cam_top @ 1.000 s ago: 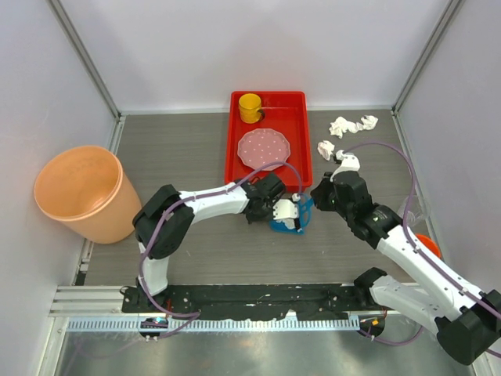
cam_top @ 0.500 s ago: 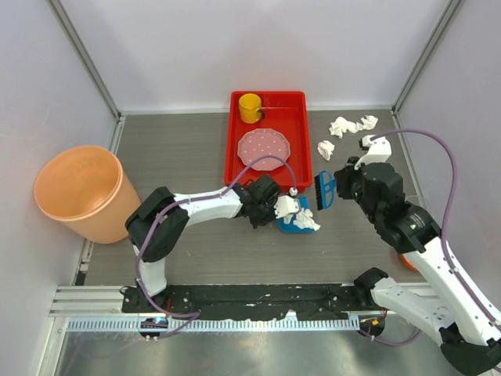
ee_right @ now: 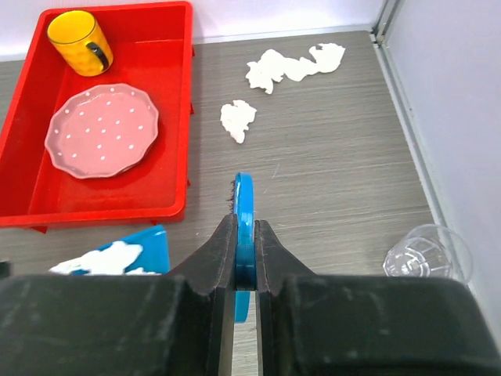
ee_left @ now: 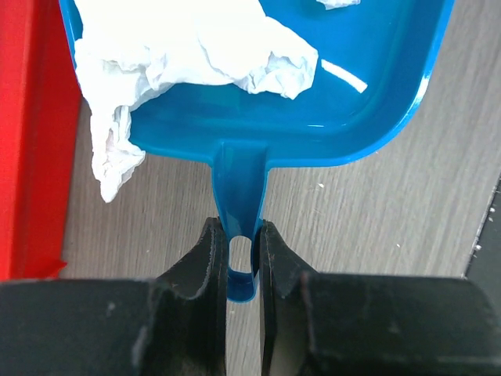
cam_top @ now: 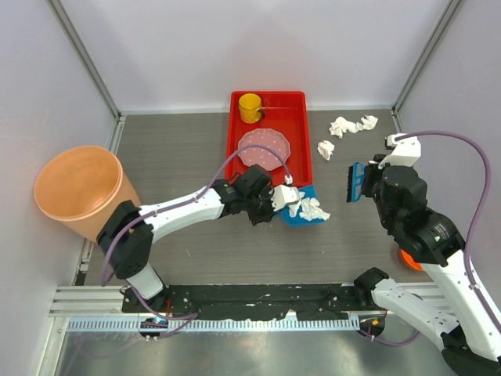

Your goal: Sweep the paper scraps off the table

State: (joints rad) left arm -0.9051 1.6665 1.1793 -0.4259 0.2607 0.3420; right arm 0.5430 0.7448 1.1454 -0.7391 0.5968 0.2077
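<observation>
The paper scraps (cam_top: pixel 342 125) still loose lie by the far right corner of the table (cam_top: pixel 180 149), several pieces already in the dustpan (ee_left: pixel 376 78) my left gripper (ee_left: pixel 239 235) clamps by its handle, and my right gripper (ee_right: pixel 244 227), pinching the brush (ee_right: pixel 243 196), has just lifted up and away to the right, clear of the dustpan.

**Right wrist cam: frame contents**

The right gripper (ee_right: pixel 244 225) is pinching a thin blue tool (ee_right: pixel 244 192), which is showing edge-on and pointing to 12 o'clock.

Bearings from the fingertips:
- Paper scraps (ee_right: pixel 293 65) are lying in a ragged cluster on the table (ee_right: pixel 329 180) at 1 o'clock.
- One small wad (ee_right: pixel 238 120) is lying apart at 12 o'clock.
- A red tray (ee_right: pixel 156 55) is sitting at 10 o'clock, carrying a pink dotted plate (ee_right: pixel 102 131) and a yellow mug (ee_right: pixel 77 43).
- A blue dustpan (ee_right: pixel 149 239) at 9 o'clock is holding white paper (ee_right: pixel 102 258).
- A clear cup (ee_right: pixel 427 252) is resting at 3 o'clock.
</observation>
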